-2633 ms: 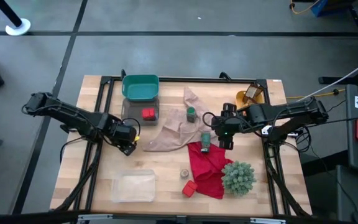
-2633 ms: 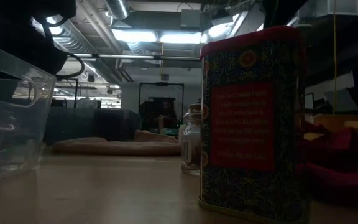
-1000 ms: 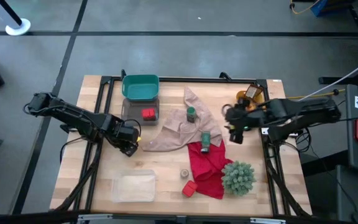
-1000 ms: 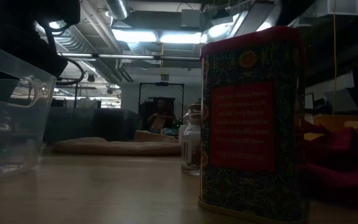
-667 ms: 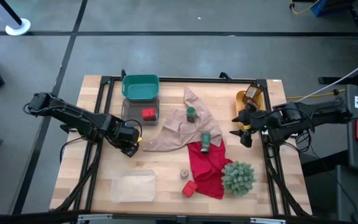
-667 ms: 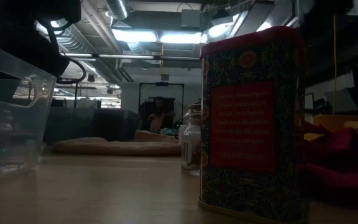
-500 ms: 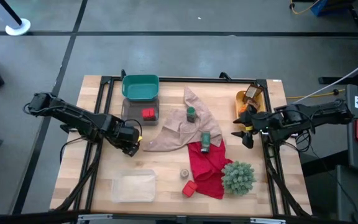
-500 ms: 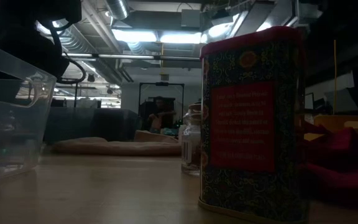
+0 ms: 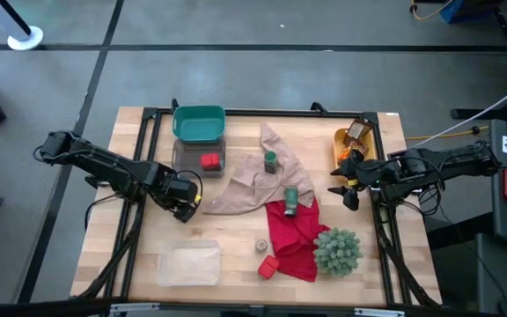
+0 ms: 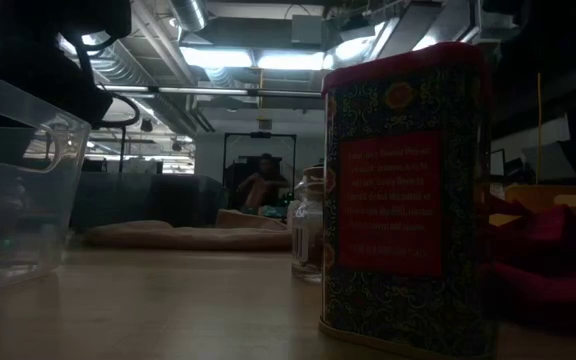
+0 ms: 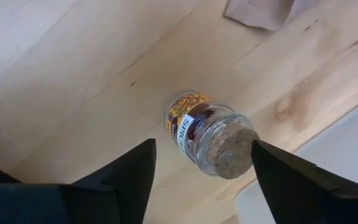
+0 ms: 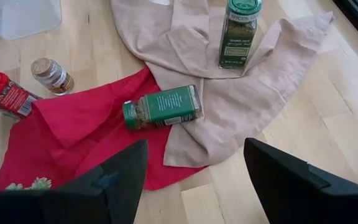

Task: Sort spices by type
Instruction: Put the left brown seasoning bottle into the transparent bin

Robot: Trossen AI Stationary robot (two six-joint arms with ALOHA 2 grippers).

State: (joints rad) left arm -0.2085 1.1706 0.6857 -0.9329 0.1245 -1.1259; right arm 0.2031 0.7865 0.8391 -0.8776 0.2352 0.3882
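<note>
On the pale wooden bench, a crumpled beige cloth carries an upright green-lidded spice jar. A second green jar lies on its side where that cloth meets the red cloth. A cork-stoppered glass pot and a red tin stand near a clear plastic tub. The left gripper and right gripper both gape empty.

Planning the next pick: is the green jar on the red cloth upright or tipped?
Tipped. The green jar lies on its side, label up, across the red cloth and tan cloth.
</note>
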